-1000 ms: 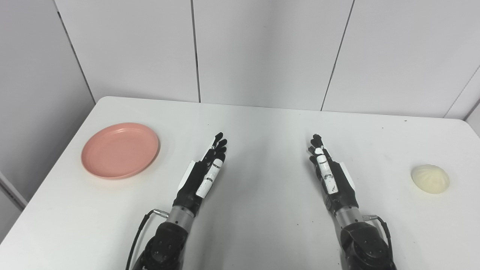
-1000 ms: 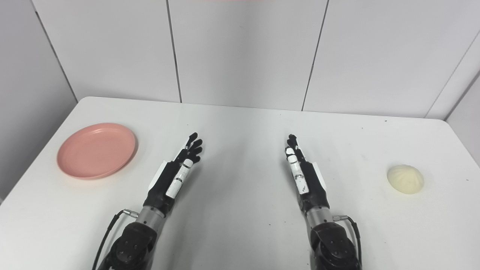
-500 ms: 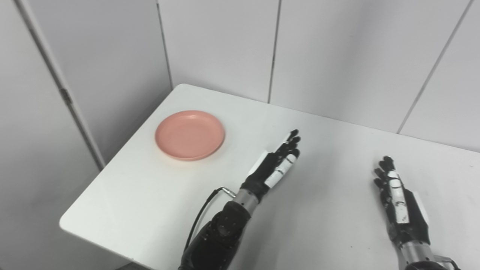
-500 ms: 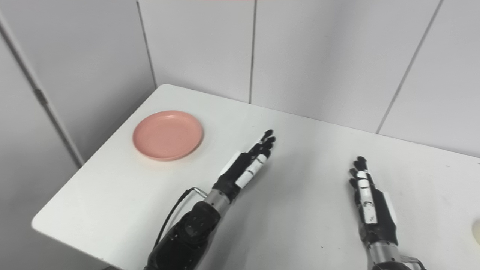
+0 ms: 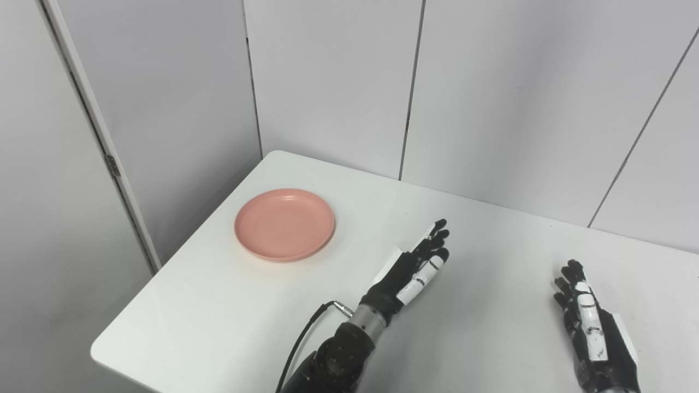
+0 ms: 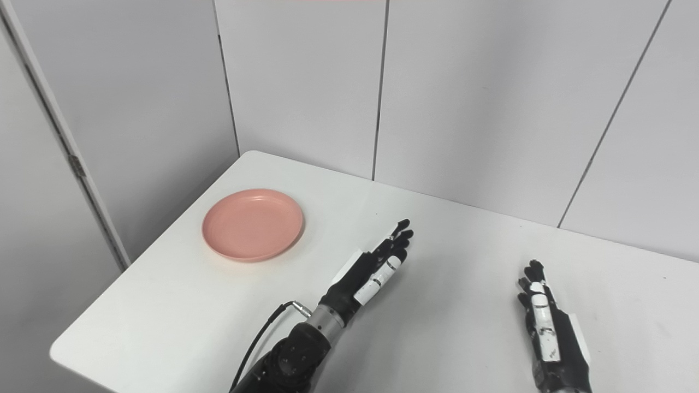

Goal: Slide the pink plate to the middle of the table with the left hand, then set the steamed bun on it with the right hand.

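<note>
Pink plate (image 5: 284, 224) bare on white table (image 5: 218, 305), left hand (image 5: 413, 268) apart

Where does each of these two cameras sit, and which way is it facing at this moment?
Left eye view: on the robot's head, looking down and toward the table's left end; it shows the pink plate, the left hand with its forearm, and the right hand.
Right eye view: beside it, a little to the right, facing the same way; everything sits further left in the picture.
Shared: the plate near the table's left corner, both open hands apart from it, and the grey wall panels. The steamed bun shows in neither.
</note>
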You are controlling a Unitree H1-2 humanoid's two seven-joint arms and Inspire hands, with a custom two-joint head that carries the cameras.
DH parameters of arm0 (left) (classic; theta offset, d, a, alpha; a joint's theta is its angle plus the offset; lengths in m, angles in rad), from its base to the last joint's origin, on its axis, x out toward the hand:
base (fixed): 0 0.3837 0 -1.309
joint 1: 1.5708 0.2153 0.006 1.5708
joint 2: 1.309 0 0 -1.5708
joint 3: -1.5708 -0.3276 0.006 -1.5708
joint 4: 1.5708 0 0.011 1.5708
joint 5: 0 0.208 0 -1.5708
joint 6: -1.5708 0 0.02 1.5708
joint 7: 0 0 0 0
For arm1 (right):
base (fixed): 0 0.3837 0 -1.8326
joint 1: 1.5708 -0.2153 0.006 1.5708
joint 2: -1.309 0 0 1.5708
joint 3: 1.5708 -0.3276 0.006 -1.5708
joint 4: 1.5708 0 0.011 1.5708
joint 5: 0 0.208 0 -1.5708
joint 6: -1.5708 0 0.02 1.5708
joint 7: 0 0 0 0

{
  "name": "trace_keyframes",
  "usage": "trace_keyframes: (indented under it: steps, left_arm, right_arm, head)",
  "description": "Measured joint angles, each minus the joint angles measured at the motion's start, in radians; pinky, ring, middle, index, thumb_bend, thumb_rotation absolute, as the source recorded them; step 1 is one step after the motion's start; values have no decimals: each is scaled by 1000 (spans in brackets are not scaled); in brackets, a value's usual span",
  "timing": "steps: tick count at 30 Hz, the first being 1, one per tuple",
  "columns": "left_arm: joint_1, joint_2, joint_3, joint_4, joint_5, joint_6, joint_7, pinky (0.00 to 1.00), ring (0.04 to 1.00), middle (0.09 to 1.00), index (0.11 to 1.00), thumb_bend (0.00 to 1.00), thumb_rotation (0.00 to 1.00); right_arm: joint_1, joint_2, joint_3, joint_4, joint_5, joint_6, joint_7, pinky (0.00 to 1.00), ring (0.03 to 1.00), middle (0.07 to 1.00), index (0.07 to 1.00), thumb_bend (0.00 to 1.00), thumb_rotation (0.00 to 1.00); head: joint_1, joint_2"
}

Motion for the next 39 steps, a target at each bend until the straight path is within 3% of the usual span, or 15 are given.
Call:
trace_keyframes:
  steps: [11, 19, 25, 30, 35, 39]
  left_arm:
    - [-4, -13, 34, -8, -24, 11, 2, 950, 962, 976, 980, 472, 1000]
    - [-11, -53, 77, -56, -69, 107, 24, 920, 940, 952, 959, 482, 1000]
    - [-17, -97, 82, -185, -96, 162, 35, 909, 926, 936, 940, 467, 1000]
    - [-34, -88, 104, -328, -89, 190, 38, 933, 924, 933, 936, 480, 1000]
    - [-25, -75, 128, -463, -89, 262, 40, 955, 918, 937, 942, 483, 1000]
    - [-26, -67, 156, -539, -89, 266, 49, 940, 917, 936, 939, 489, 1000]
  right_arm:
    - [1, -1, 2, -13, -7, 14, -2, 1000, 1000, 1000, 1000, 49, 1000]
    - [1, -1, 4, -20, -5, 14, 4, 1000, 1000, 1000, 1000, 43, 1000]
    - [0, 0, 4, -23, 1, 15, 6, 1000, 1000, 1000, 1000, 25, 1000]
    - [-1, -1, 3, -21, 4, 18, 7, 1000, 1000, 1000, 1000, 27, 1000]
    - [-1, -4, 0, -21, 16, 19, 7, 1000, 1000, 1000, 1000, 14, 1000]
    - [-3, -7, 1, -18, 24, 20, 15, 1000, 1000, 1000, 1000, 16, 1000]
  head:
    - [-2, -6]
    - [2, -6]
    - [9, -3]
    - [21, 0]
    - [31, 2]
    - [40, 3]
